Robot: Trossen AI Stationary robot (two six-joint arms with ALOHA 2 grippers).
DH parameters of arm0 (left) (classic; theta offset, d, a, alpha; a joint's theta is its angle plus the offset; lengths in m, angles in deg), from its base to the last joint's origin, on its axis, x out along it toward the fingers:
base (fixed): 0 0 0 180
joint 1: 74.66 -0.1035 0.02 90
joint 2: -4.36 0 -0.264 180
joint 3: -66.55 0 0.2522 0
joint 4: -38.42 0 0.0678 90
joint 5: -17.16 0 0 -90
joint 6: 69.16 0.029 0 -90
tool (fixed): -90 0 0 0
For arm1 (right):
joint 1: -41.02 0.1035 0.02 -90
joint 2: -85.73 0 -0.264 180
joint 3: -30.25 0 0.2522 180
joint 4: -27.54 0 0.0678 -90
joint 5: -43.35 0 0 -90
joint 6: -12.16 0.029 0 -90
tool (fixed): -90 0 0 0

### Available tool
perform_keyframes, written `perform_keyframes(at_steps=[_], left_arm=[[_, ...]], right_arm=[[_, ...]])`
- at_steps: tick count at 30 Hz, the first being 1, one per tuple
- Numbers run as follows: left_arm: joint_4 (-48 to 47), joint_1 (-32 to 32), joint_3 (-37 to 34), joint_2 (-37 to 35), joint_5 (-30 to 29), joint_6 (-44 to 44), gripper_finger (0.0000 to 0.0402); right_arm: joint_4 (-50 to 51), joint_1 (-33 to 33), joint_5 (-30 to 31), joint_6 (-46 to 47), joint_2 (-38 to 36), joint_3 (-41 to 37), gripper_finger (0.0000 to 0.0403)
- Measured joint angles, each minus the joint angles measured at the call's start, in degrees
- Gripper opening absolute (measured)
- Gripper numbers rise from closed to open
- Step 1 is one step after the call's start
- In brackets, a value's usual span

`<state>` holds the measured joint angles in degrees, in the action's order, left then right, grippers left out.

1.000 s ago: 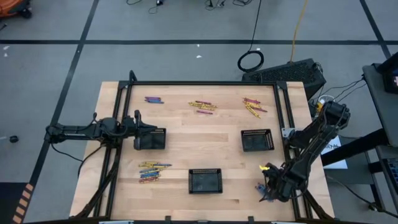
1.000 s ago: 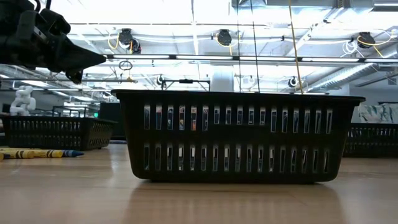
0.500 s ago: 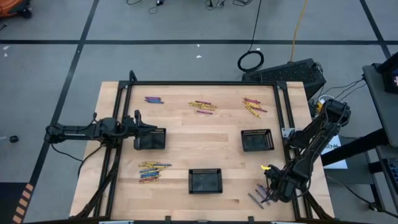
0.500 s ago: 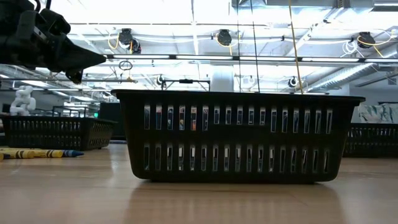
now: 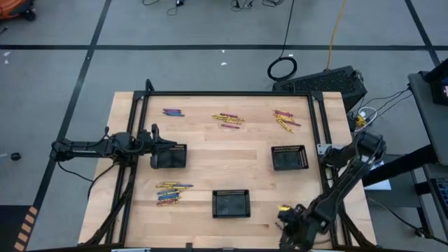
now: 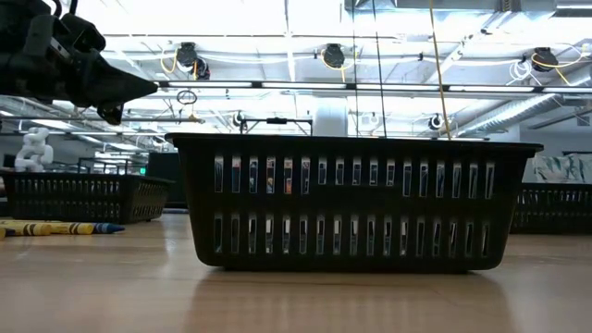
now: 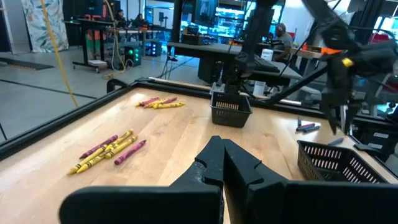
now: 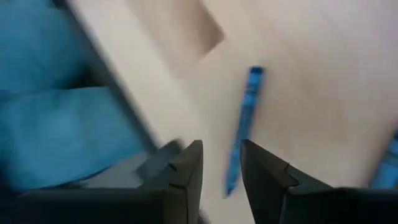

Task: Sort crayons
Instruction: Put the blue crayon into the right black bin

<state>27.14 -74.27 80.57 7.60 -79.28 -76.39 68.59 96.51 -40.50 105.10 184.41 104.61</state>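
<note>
Right claw (image 8: 221, 168) has been swung toward the table's near edge, part spread, apparently empty; blue crayon (image 8: 247, 109) lies just ahead. Pickup is pending.

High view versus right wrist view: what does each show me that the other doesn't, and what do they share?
Only the high view shows the three black trays, e.g. the near one, the crayon piles such as the far middle one, and the left gripper, shut, at the left tray.

Only the right wrist view shows a blue crayon lying on the table beyond the fingers, held slightly apart.

Both show the right gripper at the near right corner.
</note>
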Motion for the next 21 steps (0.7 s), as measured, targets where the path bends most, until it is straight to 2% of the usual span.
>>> perform_keyframes(at_steps=[3,6,10,17,21], left_arm=[[0.0,0.0,0.0,0.0,0.0,0.0,0.0000],[0.0,0.0,0.0,0.0,0.0,0.0,0.0000],[0.0,0.0,0.0,0.0,0.0,0.0,0.0000],[0.0,0.0,0.0,0.0,0.0,0.0,0.0000],[0.0,0.0,0.0,0.0,0.0,0.0,0.0000]], right_arm=[[11.8,-0.3,-0.3,2.0,5.2,7.3,0.0093],[16.2,-0.3,-0.3,2.4,8.7,12.0,0.0095],[15.6,-0.3,-0.4,2.8,10.5,14.0,0.0112],[12.9,-0.4,-0.3,1.5,10.6,14.0,0.0179],[12.2,-0.4,-0.2,-1.1,10.6,14.0,0.0185]])
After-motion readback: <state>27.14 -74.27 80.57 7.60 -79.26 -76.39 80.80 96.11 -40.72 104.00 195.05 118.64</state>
